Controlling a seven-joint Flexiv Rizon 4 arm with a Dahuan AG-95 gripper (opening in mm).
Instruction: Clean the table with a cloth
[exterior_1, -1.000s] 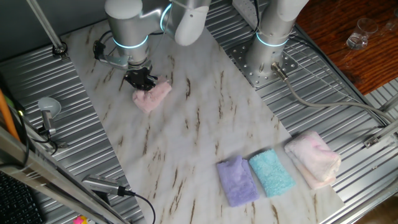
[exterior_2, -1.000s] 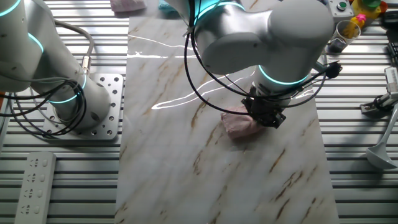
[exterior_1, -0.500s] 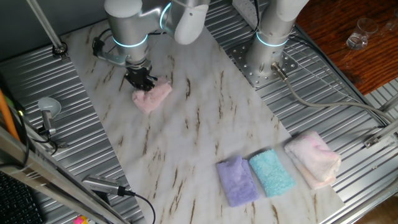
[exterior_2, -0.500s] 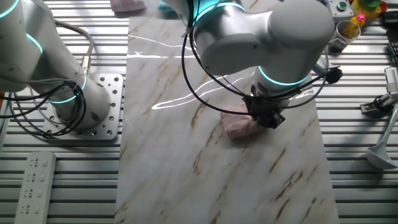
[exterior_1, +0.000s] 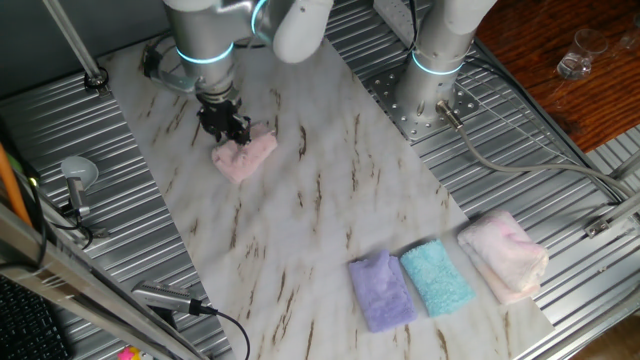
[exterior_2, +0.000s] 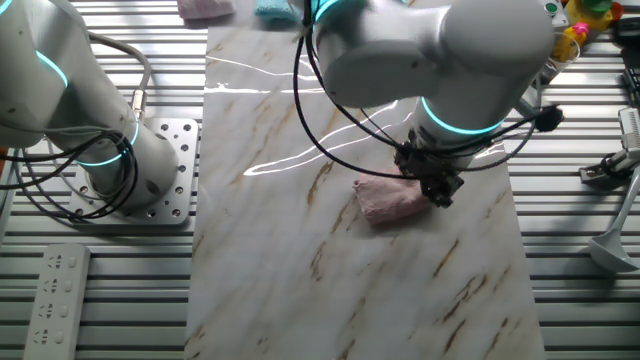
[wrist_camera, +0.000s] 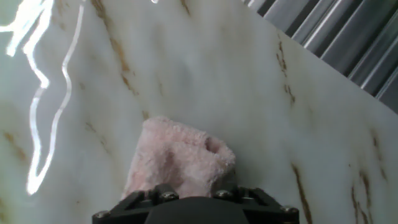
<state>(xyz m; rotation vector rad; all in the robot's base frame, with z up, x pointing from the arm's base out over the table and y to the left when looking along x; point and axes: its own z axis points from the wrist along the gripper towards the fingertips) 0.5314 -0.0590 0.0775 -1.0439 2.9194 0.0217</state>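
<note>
The cloth (exterior_1: 246, 156), a small fluffy dusty-pink towel, lies on the white marble-look table (exterior_1: 320, 200) near its far left part. My gripper (exterior_1: 228, 132) stands upright over the cloth's far edge and is partly open, held above it. In the other fixed view the gripper (exterior_2: 436, 188) sits at the right end of the cloth (exterior_2: 388, 201), near the table's (exterior_2: 300, 260) right edge. In the hand view the cloth (wrist_camera: 177, 158) reaches forward from the gripper (wrist_camera: 189, 190); the fingertips are clear of it.
A purple towel (exterior_1: 380, 290), a teal towel (exterior_1: 437, 281) and a paler pink-white towel (exterior_1: 503, 256) lie at the table's near end. A second arm's base (exterior_1: 432, 92) stands on the ribbed metal (exterior_1: 520, 150) beside the slab. Tools lie on the metal (exterior_2: 610, 170).
My gripper has opened and risen a short way, leaving the cloth where it was. The wrist has turned a little.
</note>
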